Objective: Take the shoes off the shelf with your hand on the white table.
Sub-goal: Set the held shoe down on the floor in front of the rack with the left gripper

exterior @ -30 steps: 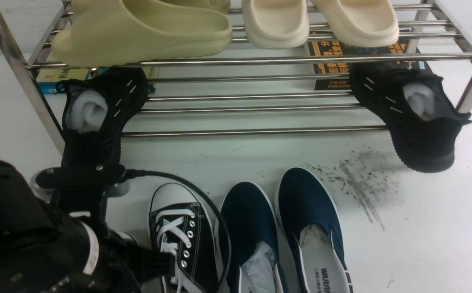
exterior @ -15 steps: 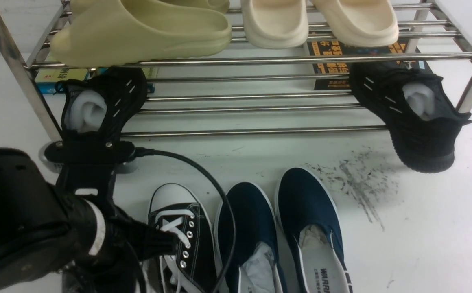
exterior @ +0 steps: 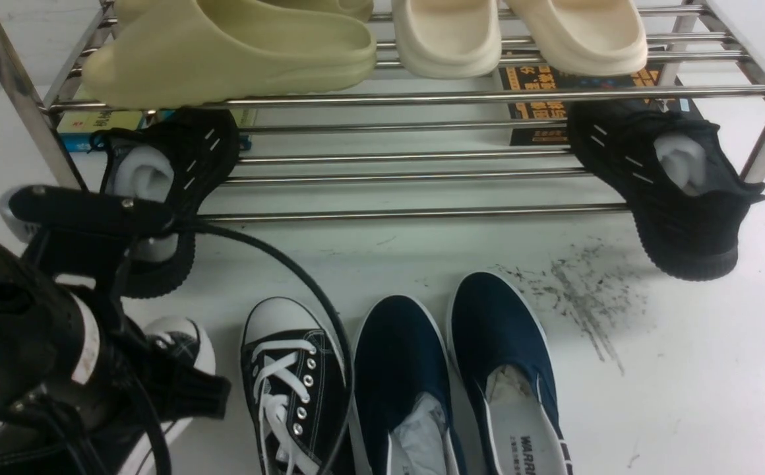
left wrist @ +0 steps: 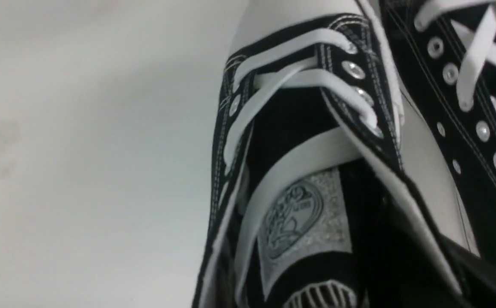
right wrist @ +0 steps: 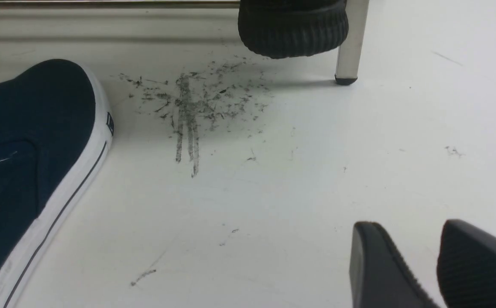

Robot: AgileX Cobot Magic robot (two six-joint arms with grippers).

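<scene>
Two black canvas shoes with white laces are off the shelf [exterior: 409,214]. One shoe [exterior: 293,389] stands on the white table [exterior: 686,369], toe toward the shelf. To its left is the other shoe [exterior: 181,336], of which only the white toe cap shows past my left arm. My left gripper [exterior: 188,396] is shut on this shoe's side wall. The left wrist view shows the held shoe [left wrist: 290,141] close up, with the gripper [left wrist: 427,252] pinching its collar and the standing shoe [left wrist: 457,77] beside it. My right gripper [right wrist: 406,229] hovers open over bare table.
Two navy slip-ons [exterior: 402,376] [exterior: 501,349] stand right of the canvas shoes. Black knit sneakers [exterior: 171,165] [exterior: 679,198] hang off the lower tier, and pale slippers [exterior: 237,53] sit on top. Dark scuff marks [exterior: 580,297] lie near the shelf's right leg [right wrist: 350,42].
My left arm has swung left and upward. The held shoe has come away from the standing one, and its toe cap now shows on the left. Everything else is still.
</scene>
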